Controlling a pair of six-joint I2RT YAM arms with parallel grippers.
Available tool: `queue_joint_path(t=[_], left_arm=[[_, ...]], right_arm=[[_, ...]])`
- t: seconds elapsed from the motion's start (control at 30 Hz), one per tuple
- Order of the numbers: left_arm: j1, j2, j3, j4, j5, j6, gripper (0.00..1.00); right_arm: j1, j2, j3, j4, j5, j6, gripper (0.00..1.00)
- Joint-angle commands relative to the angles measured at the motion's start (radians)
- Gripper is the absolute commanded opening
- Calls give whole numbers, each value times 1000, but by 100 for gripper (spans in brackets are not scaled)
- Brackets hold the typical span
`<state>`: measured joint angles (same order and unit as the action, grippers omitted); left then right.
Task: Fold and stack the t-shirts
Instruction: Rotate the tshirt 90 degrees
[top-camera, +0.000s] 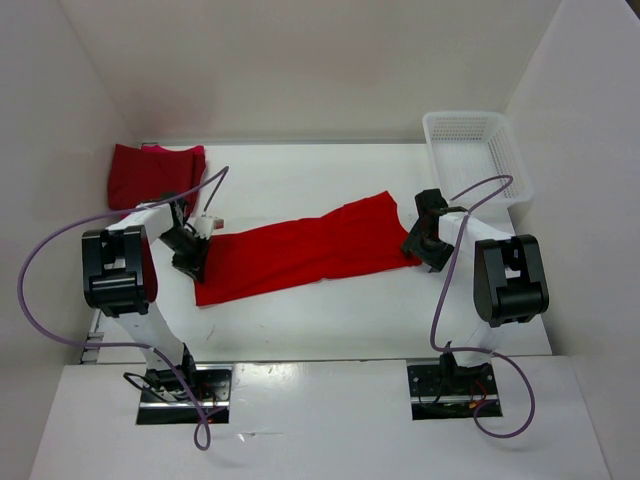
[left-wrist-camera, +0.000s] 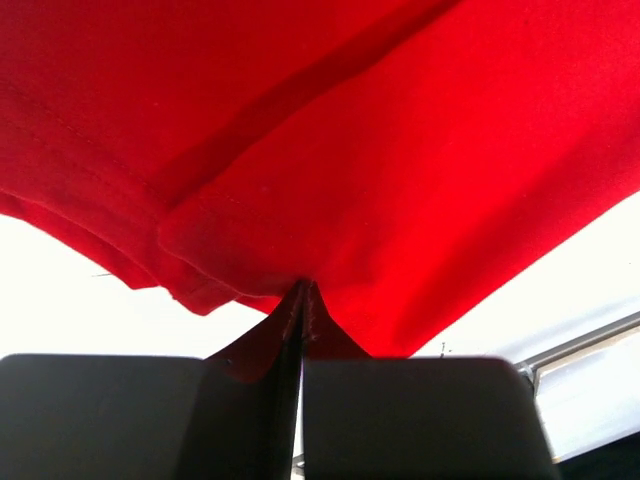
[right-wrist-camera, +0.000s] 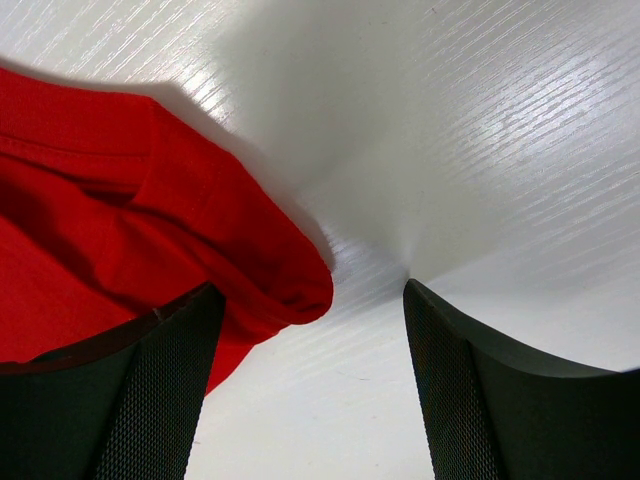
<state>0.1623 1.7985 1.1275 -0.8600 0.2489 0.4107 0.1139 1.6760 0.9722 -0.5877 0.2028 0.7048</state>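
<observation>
Red cloth and black metal nearest the camera: two arms bolted at the near edge, two grippers, two red garments in sight, one basket.

On the left, close to its base: left gripper (top-camera: 195, 268), clamped flat together on a pinch of the bright red cloth t-shirt (top-camera: 310, 250). Grips the left end of that shirt, with a small ridge of fabric drawn up into the closed jaws. Fills about the upper half of the left wrist view with red, but no telling from there which hem or seam is caught.

On the right, at about the same depth: right gripper (top-camera: 418, 250), spread wide and grasping nothing. Straddles the shirt's right-hand corner; rolled corner of cloth just beside the left finger (right-wrist-camera: 150, 400), bare white wood-grain surface (top-camera: 330, 320) under the right finger (right-wrist-camera: 500, 400). Contact between the left finger and the cloth not clear.

Between the two grippers: the same shirt, folded into a long narrow band, laid flat across the middle of the surface, slanting from near-left up to far-right. Left end partly covered by the left gripper in the top view.

Farther back, in the far left corner: a darker crimson folded t-shirt (top-camera: 150, 172), well apart from both grippers. Near corner crossed by the left arm; number of layers impossible to count.

Far right corner: a white plastic mesh basket (top-camera: 470, 118), against the side wall.
</observation>
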Motion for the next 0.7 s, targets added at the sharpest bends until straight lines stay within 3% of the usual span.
queue_joint_path(t=[0.0, 0.43, 0.6, 0.67], left_arm=[[2, -33, -5, 7, -11, -6, 2], [5, -67, 81, -275, -10, 134, 0], [5, -42, 40, -275, -68, 157, 0], [5, -42, 29, -231, -111, 146, 7]], right_arm=[[-6, 10, 10, 15, 29, -8, 76], [-6, 10, 10, 25, 20, -18, 76], [-6, 10, 10, 25, 10, -18, 76], [-6, 10, 10, 49, -14, -28, 76]])
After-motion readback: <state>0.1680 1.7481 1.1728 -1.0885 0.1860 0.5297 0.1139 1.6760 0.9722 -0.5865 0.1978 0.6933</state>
